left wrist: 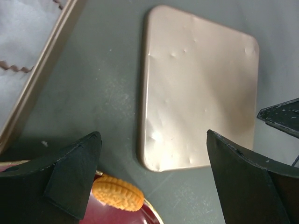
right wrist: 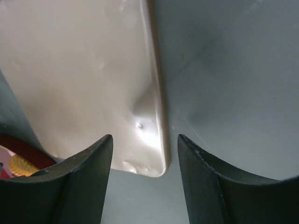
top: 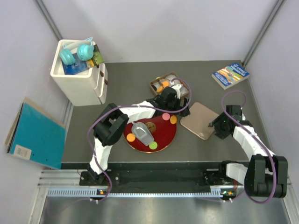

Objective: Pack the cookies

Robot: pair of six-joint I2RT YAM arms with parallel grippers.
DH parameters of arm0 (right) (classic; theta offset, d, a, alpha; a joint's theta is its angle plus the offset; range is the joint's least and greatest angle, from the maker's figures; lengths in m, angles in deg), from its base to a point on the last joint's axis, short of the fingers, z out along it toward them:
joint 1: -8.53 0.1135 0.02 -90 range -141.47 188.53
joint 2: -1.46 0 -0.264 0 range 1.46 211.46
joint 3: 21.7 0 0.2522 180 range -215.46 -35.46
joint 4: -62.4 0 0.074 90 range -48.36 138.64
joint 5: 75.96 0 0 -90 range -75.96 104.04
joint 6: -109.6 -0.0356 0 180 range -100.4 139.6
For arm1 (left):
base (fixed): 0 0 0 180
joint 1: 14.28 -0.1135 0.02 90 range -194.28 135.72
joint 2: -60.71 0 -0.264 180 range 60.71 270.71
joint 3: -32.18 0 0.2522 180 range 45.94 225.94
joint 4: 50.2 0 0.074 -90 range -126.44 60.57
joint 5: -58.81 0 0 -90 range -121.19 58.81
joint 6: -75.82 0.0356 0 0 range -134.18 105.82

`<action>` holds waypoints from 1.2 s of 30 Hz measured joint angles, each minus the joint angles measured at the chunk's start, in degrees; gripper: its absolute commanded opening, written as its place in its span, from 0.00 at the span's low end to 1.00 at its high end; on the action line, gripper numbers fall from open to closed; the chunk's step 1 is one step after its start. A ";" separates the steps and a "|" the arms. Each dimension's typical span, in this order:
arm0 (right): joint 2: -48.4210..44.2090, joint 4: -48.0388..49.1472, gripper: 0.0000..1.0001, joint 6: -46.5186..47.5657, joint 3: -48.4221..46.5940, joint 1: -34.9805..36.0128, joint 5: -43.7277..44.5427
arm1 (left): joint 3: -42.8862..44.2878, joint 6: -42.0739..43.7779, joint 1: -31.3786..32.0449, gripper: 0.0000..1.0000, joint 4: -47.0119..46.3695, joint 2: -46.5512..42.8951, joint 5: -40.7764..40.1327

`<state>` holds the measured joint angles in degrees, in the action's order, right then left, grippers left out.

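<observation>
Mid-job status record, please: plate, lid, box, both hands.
red plate: holds orange cookies, a green cookie, a pink cookie
lid: flat on table, right of plate
box: behind plate, paper cups inside
left hand: open, empty, over the table between plate and lid
right hand: open, straddling the lid's edge near a corner

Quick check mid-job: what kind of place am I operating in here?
Probably a robot test cell, not a kitchen: plain pale walls box in the dark table, and a metal mounting rail lines its near edge.
</observation>
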<state>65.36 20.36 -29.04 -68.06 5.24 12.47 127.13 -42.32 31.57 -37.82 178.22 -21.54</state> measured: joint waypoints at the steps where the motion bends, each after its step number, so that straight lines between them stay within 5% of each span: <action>1: 0.48 0.04 0.58 0.11 0.17 0.00 0.09 | 0.59 0.15 0.20 0.97 0.11 0.55 0.00; 14: 7.43 6.69 0.53 1.33 0.59 -0.26 -1.64 | 9.44 3.37 2.51 0.85 6.16 8.57 -2.43; 21: 10.95 12.35 0.42 2.40 0.17 -0.46 -6.56 | 11.82 5.44 3.13 0.63 8.44 10.03 -3.28; 26: 11.30 14.43 0.34 3.08 0.92 -1.22 -8.85 | 12.31 6.54 1.97 0.38 9.22 10.51 -3.56; 36: 8.20 16.13 0.33 4.55 3.85 -1.44 -10.56 | 12.31 6.47 0.90 0.29 9.40 10.54 -3.04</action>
<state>73.55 36.49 -24.49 -64.21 3.80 1.92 139.43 -35.85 32.47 -28.42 188.76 -24.58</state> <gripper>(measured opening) 0.335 0.310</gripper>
